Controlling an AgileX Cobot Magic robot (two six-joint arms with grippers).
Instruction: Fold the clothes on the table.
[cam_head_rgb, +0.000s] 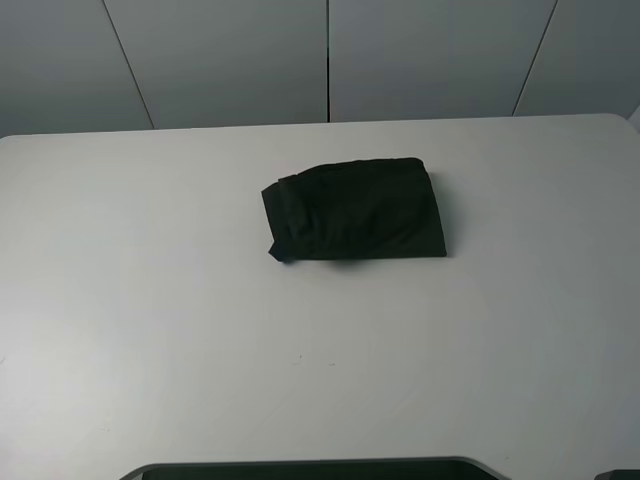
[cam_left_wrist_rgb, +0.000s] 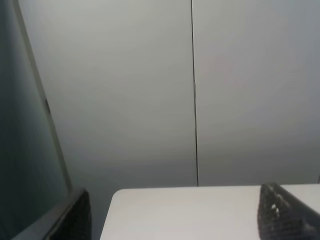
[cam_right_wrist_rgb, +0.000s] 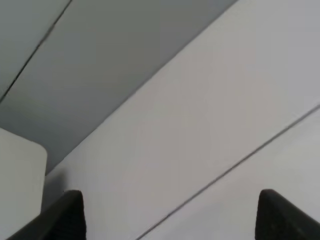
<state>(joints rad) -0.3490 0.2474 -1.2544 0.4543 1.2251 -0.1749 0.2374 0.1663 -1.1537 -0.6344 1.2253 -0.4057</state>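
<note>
— On the left, what do you see?
— Left gripper (cam_left_wrist_rgb: 172, 220): jaws spread wide, nothing between them, above a corner of the table (cam_left_wrist_rgb: 200, 210).
— And the middle?
— The clothes (cam_head_rgb: 355, 210) lie folded into a compact black bundle on the table, slightly toward its far edge.
— The right?
— Right gripper (cam_right_wrist_rgb: 170, 215): fingertips well apart, holding nothing, facing the wall panels (cam_right_wrist_rgb: 200, 100).
</note>
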